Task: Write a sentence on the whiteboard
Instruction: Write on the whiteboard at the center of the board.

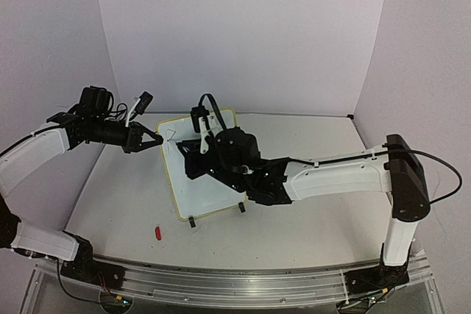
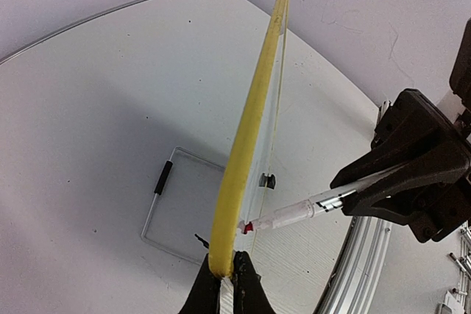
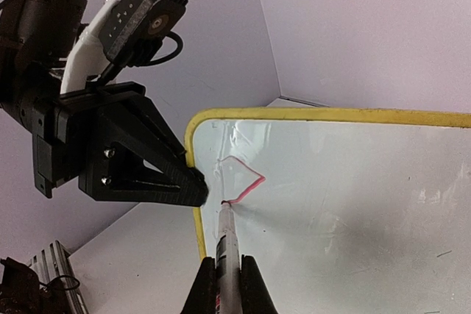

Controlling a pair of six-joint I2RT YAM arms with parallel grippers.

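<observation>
The whiteboard, white with a yellow rim, stands tilted on two black feet. My left gripper is shut on its yellow rim near the top left corner, jaws on either side of the edge. My right gripper is shut on a white marker. The marker's red tip touches the board close to the left gripper's fingers. Of the sentence, only one thin angular pink-red stroke shows by the corner; no words can be read. The marker also shows in the left wrist view.
A small red cap lies on the table in front of the board. A thin wire rectangle with a black piece shows on the table below the board. A metal rail runs along the near edge. White walls stand behind and beside.
</observation>
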